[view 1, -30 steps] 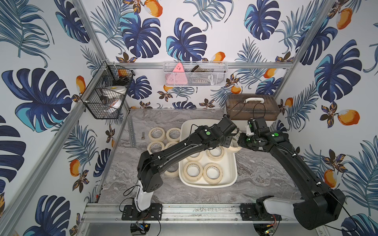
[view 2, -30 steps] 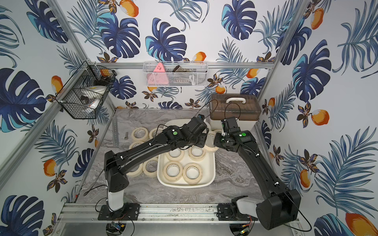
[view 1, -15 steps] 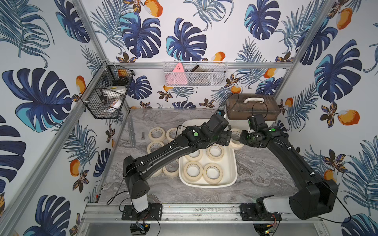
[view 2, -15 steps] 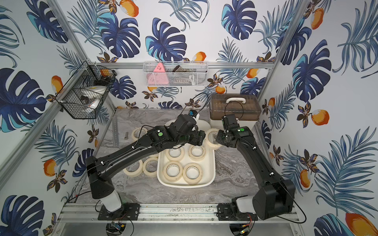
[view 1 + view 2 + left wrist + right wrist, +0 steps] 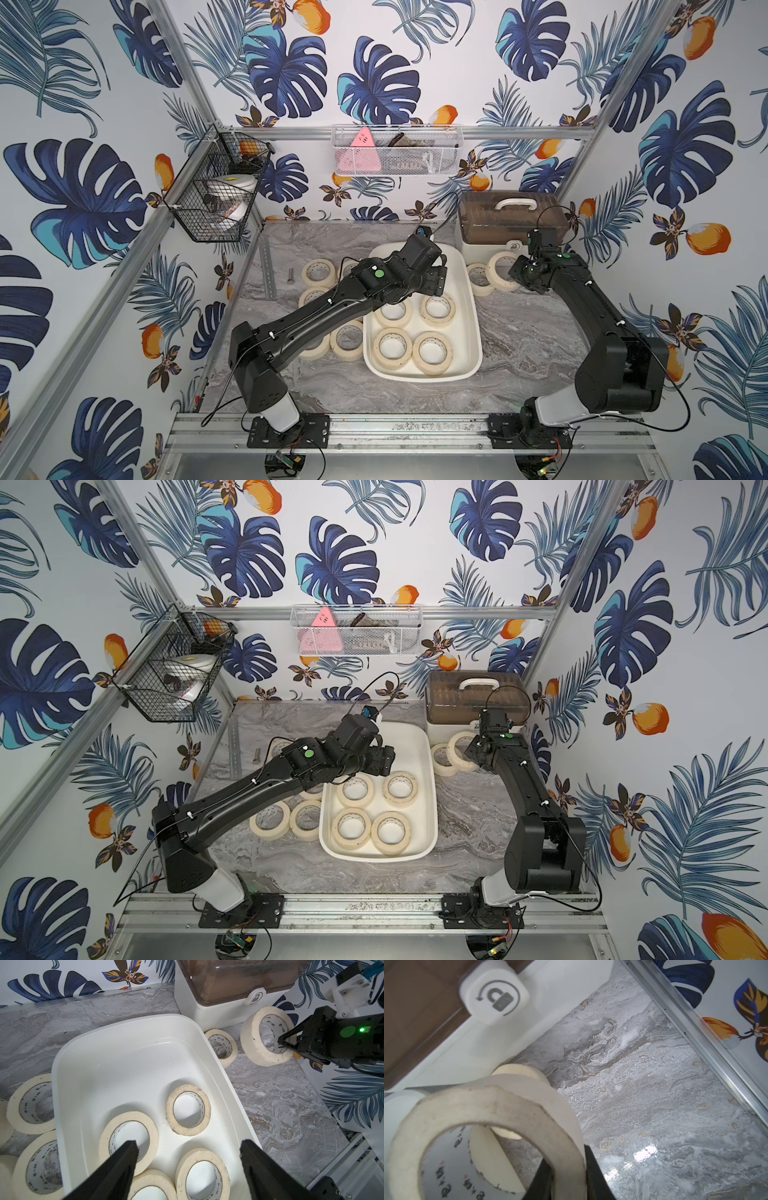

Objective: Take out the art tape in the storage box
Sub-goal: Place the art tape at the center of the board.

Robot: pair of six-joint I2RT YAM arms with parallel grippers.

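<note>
– Left tool [image 5: 188, 1145] first: how does it stand?

– Its jaws are spread wide, with nothing between them. It hangs over the storage box [image 5: 124, 1022], above the four art tape rolls [image 5: 188, 1110] that lie flat in the half of the box nearer the robot's bases.

– And the right tool [image 5: 569, 1174]?

– It is clamped tight on the wall of the held roll [image 5: 492, 1109], with one finger inside the core and one outside, as the right wrist view shows. That roll is out of the box and tipped up on its edge. It is over the tabletop [image 5: 540, 332], between the box's right side and the brown-lidded case [image 5: 511, 220].

– Does it rest on the tabletop?

– No. Its lower edge is well above the surface. Just beside it, towards the box, a flat roll [image 5: 478, 279] lies on the tabletop, and in the right wrist view the held roll overlaps it.

– Is any more tape out?

– Several loose rolls [image 5: 318, 271] lie flat on the tabletop along the box's left side. The left arm [image 5: 316, 316] hides some of them, so I cannot count them.
</note>
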